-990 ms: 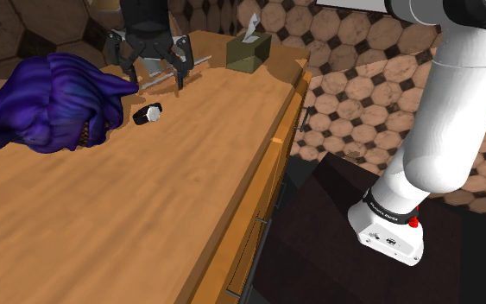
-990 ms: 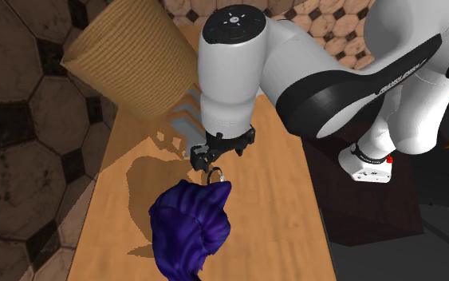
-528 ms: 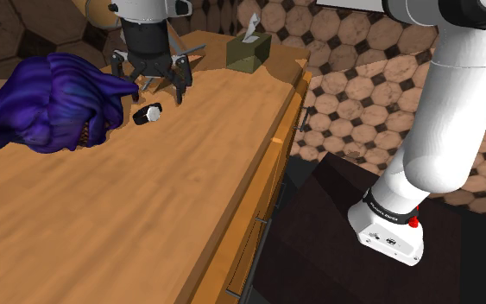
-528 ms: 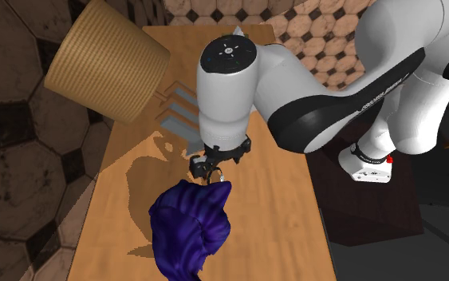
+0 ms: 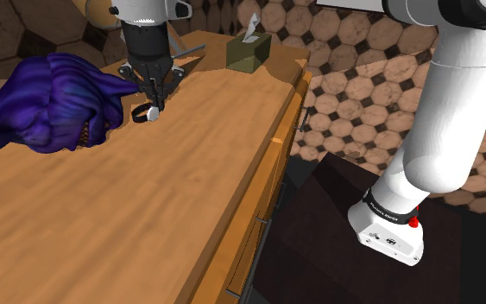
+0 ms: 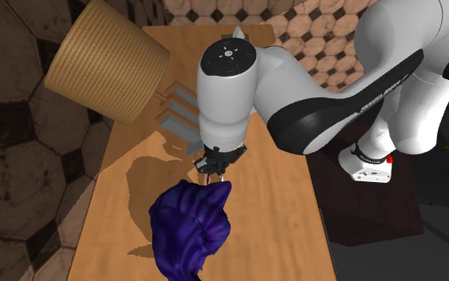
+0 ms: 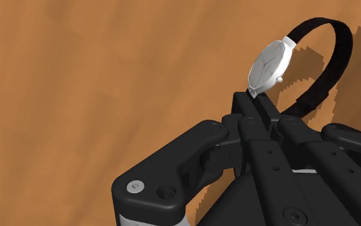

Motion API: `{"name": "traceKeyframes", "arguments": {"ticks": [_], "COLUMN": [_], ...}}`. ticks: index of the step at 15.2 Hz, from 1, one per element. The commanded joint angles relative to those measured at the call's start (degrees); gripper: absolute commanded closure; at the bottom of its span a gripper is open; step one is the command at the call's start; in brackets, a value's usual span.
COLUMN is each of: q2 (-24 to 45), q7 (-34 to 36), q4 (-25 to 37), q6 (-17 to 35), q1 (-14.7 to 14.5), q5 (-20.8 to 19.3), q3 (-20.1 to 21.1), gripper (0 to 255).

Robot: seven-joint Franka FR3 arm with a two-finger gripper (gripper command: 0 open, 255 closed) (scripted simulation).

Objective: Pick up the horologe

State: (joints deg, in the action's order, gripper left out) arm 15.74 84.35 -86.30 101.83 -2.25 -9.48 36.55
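the all-black two-finger gripper (image 5: 154,98) points down at the light wooden countertop (image 5: 146,216), its jaws drawn together and pinching the round silver-faced wristwatch with a looped black strap (image 7: 270,64) at the lower edge of its case. the watch stands on edge just beside the crumpled purple cloth (image 5: 51,99), with its dial turned toward the shoulder view's right and its strap loop running back toward the cloth
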Motion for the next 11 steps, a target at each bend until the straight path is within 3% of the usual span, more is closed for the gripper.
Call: {"name": "traceKeyframes", "arguments": {"ticks": [1, 11], "q2": [0.0, 0.97], "q7": [0.0, 0.02], "q4": [0.0, 7.38], "q6": [0.0, -6.54], "q1": [0.0, -1.06], "q5": [0.0, -0.49], "q3": [0.0, 0.16], "gripper": [255, 255]}}
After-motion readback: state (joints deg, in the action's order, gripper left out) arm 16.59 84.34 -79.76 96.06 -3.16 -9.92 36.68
